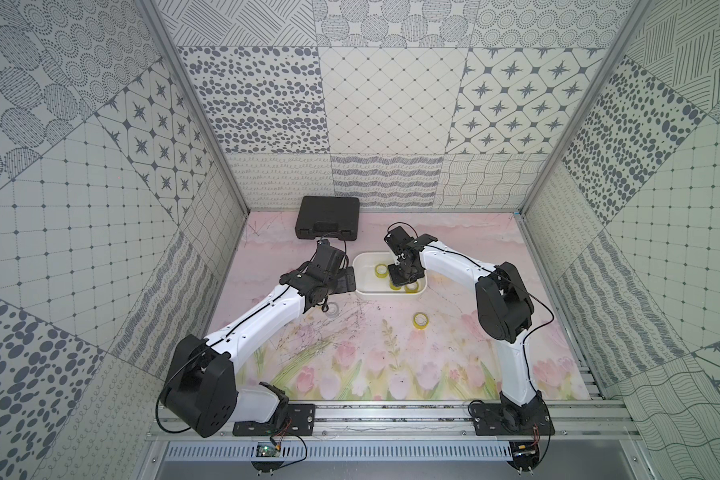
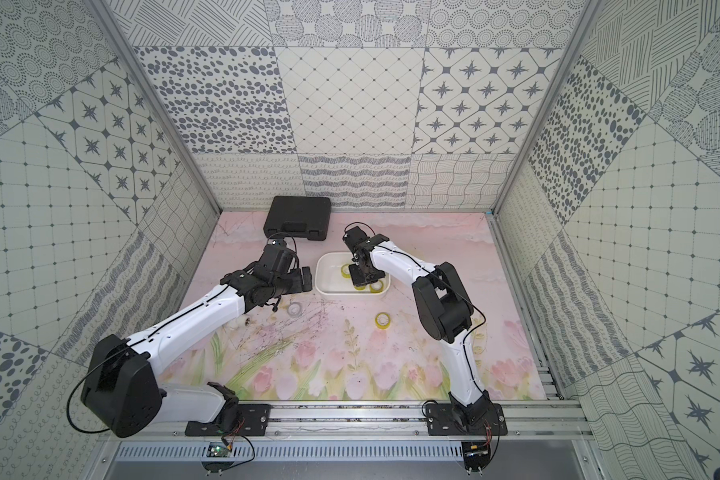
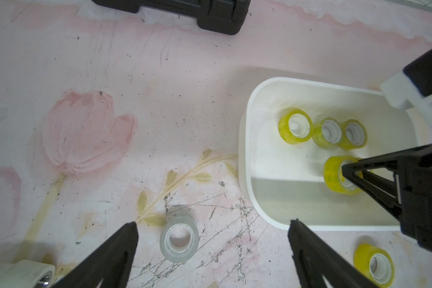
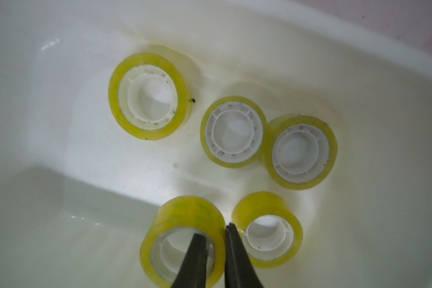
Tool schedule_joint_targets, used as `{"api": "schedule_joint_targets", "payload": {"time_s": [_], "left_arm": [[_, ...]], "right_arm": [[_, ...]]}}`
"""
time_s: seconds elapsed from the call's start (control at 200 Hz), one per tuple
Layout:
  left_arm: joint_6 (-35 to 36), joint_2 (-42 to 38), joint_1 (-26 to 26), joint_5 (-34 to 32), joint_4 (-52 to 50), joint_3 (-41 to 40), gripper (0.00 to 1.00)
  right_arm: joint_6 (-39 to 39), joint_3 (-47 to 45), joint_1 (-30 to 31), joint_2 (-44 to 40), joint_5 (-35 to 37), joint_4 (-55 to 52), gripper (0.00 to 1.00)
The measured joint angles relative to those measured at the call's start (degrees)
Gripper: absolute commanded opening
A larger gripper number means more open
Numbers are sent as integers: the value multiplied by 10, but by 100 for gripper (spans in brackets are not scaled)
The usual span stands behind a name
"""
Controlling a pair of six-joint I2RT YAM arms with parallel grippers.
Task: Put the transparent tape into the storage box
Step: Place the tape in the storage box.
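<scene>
**Four views of the two-arm cell.** We see the box (image 1: pixel 360 266) standing on the floral mat (image 1: pixel 391 353) between the two arms. The black case (image 1: pixel 328 222) lies behind it, near the back wall.

**Right arm.** The right gripper (image 4: pixel 214 230) reaches down into the box. Its fingers (image 4: pixel 192 259) pinch the wall of the held roll (image 4: pixel 182 219), one finger inside the white core and the other against the outer yellow face. The held roll is tilted, and we cannot tell whether it touches the box floor.

**Tape in the box.** Four other yellow rolls lie flat on the box floor.
- The near roll (image 4: pixel 267 229) is just beside the held roll.
- The touching pair (image 4: pixel 232 132) lies farther in.
- The lone roll (image 4: pixel 150 96) lies apart from all of them.

In the left wrist view the right gripper hides the near roll, so we count only four rolls there.

**Left arm.** The left gripper (image 3: pixel 213 223) hangs over the mat just beside the box. Its fingers (image 3: pixel 125 239) are spread wide and hold nothing. The grey roll (image 3: pixel 179 239) lies flat on the mat below the gap between them, outside the box.

**Tape outside the box.** In both top views the loose yellow roll (image 1: pixel 420 320) lies flat on the mat. It is in front of the box, on the right arm's side and well apart from the grey roll.
</scene>
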Motion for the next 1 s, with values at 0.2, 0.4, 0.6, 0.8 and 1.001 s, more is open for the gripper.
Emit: {"api": "schedule_joint_targets", "payload": {"time_s": [0.2, 0.4, 0.6, 0.8, 1.001], "left_arm": [[0, 5, 1, 7, 0, 0, 99], [0, 6, 4, 8, 0, 0, 99], [0, 6, 7, 8, 0, -4, 99], [-4, 4, 7, 8, -3, -13, 99], [-6, -3, 10, 8, -12, -21, 99]], "right_arm": [[0, -2, 0, 13, 3, 0, 0], [0, -2, 0, 20, 2, 0, 0], [0, -1, 4, 20, 3, 1, 3], [1, -1, 5, 20, 2, 1, 23], [1, 1, 5, 20, 2, 0, 28]]}}
